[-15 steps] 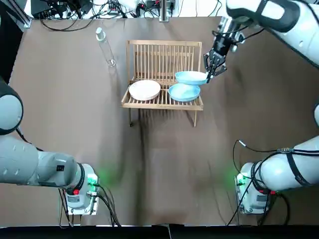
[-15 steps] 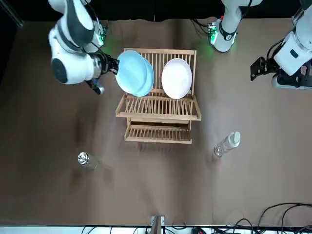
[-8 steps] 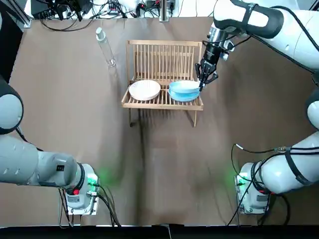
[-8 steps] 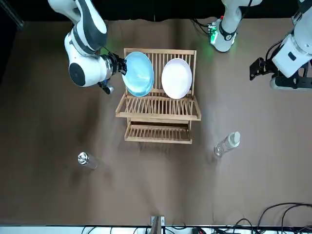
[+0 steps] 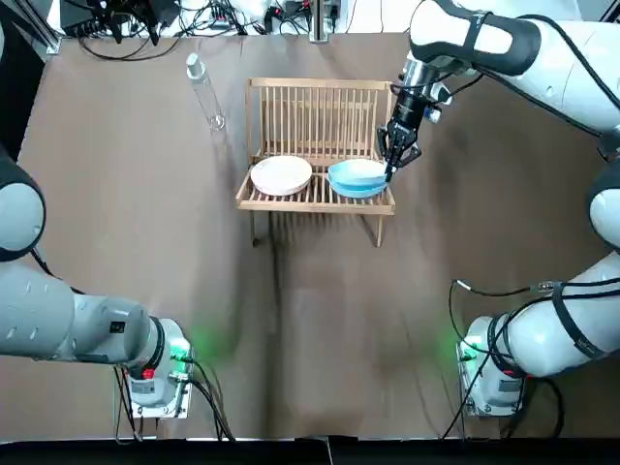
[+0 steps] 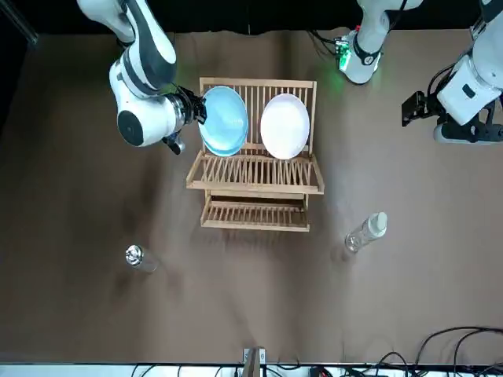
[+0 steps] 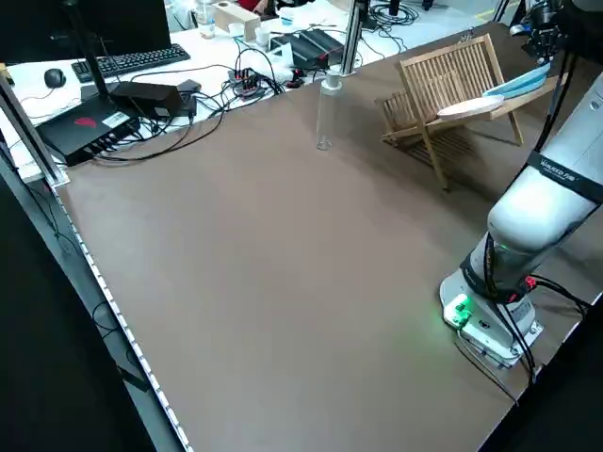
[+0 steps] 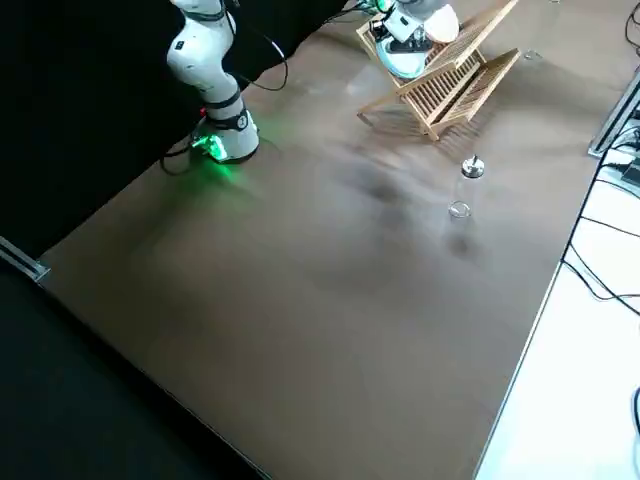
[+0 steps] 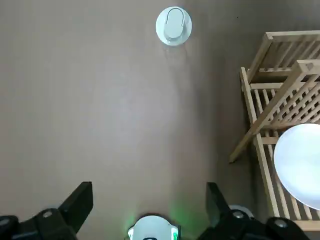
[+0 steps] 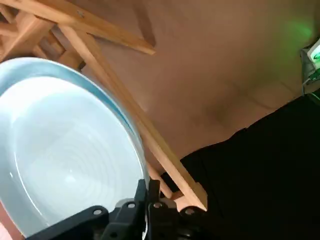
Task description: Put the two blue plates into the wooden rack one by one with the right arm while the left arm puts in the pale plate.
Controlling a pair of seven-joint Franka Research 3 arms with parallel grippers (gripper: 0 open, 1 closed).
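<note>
Brown table (image 5: 145,194): blue plate (image 5: 356,176) has dropped into the wooden rack (image 5: 315,107), right tool (image 5: 391,165) still gripping it.

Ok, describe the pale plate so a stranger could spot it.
Find the wooden rack at the far middle of the table. The pale plate leans in the half on the robot's left, white and untouched, beside the blue plate the right gripper pinches.

Brown table (image 5: 116,194) carries wooden rack (image 5: 320,108), clear bottle (image 5: 204,95), small jar (image 6: 138,258).
</note>
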